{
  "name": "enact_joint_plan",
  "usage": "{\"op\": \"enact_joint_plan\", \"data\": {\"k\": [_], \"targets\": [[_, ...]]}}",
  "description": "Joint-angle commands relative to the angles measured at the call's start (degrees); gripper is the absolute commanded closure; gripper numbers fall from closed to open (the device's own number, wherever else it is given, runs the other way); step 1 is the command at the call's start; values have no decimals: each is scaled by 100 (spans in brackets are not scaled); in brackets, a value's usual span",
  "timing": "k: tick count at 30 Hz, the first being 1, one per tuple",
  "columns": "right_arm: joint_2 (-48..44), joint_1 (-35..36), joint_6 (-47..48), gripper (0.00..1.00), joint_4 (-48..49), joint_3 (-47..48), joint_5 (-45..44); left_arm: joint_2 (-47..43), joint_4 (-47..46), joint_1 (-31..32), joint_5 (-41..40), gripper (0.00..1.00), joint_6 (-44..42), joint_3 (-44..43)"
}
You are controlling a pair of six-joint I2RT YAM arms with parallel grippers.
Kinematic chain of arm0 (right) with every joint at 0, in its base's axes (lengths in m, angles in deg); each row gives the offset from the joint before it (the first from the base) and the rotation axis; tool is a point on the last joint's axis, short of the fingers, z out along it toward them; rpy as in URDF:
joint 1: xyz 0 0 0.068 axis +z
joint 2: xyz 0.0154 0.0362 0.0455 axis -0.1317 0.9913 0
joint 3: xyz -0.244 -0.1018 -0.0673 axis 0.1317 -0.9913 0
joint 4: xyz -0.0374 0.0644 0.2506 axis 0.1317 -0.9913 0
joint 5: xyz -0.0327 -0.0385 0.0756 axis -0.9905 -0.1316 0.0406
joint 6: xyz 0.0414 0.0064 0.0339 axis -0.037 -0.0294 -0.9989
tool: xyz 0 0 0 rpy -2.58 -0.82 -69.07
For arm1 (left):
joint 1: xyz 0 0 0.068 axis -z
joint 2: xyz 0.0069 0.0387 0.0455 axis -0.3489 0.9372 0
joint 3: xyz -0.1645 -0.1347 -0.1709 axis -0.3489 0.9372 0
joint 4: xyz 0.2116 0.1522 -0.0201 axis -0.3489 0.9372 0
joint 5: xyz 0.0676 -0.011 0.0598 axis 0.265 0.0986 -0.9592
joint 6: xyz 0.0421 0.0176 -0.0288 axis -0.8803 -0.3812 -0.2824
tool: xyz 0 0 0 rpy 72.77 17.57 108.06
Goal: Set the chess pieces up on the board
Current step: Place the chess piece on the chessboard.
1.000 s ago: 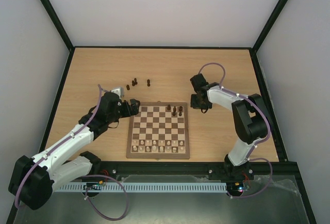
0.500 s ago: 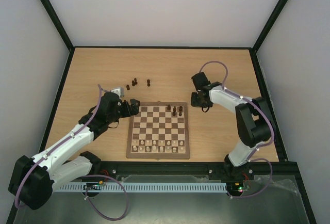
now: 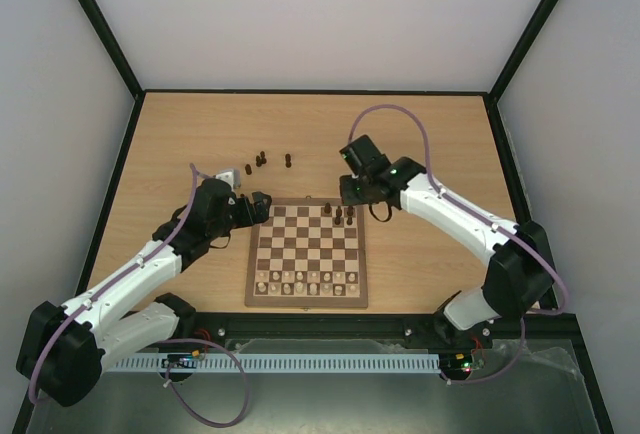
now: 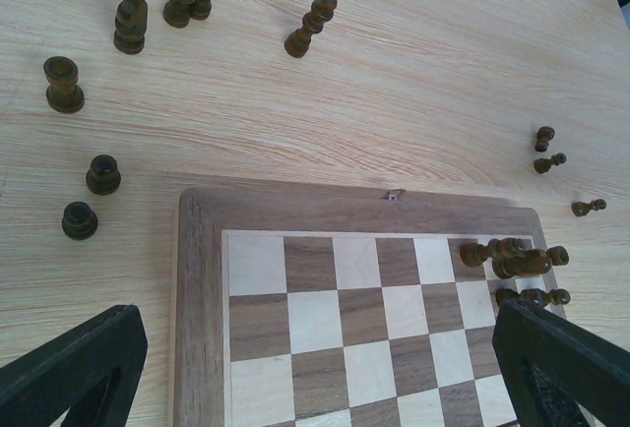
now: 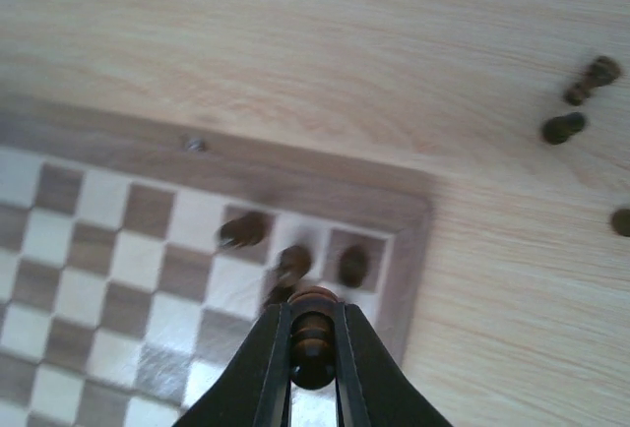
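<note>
Right jaws pinch a dark chess piece (image 5: 313, 340) above the board (image 5: 295, 186).

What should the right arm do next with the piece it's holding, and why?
Probably lower it onto a free far-row square: the right gripper is shut on a dark chess piece above the far right corner of the board, where about five dark pieces already stand.
</note>
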Motion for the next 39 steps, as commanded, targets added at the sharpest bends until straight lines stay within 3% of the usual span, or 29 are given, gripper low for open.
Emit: {"op": "enact_joint_plan", "data": {"k": [1, 12, 39], "targets": [[78, 495, -52, 91, -766, 369, 90, -116, 61, 25, -84, 0, -14, -100], [1022, 1160, 40, 90, -976, 706, 192, -251, 156, 27, -132, 0, -13, -87], [2128, 1189, 55, 87, -325, 851, -185, -289, 191, 20, -163, 1, -20, -68]]}}
